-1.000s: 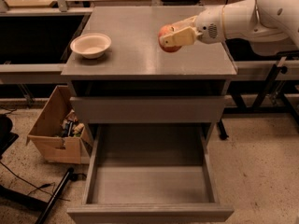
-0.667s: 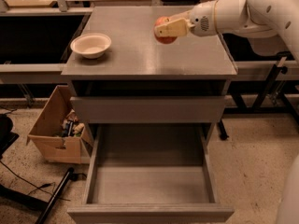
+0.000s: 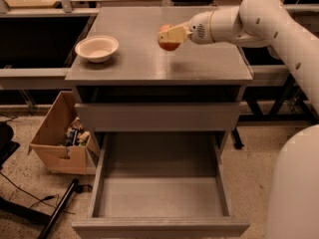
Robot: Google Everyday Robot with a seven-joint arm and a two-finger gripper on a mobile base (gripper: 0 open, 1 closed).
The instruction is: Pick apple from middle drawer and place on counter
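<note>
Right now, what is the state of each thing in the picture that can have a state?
end effector: shut on the apple, held over the counter.
apple: gripped, seemingly just above the counter, not yet set down.
drawer: pulled open, empty.
bowl: upright on the counter, empty.
box: open, on the floor beside the cabinet, small items inside.

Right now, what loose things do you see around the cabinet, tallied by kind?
apple: 1, held in the gripper over the counter
bowl: 1, on the counter
cardboard box: 1, on the floor
Total: 3
</note>
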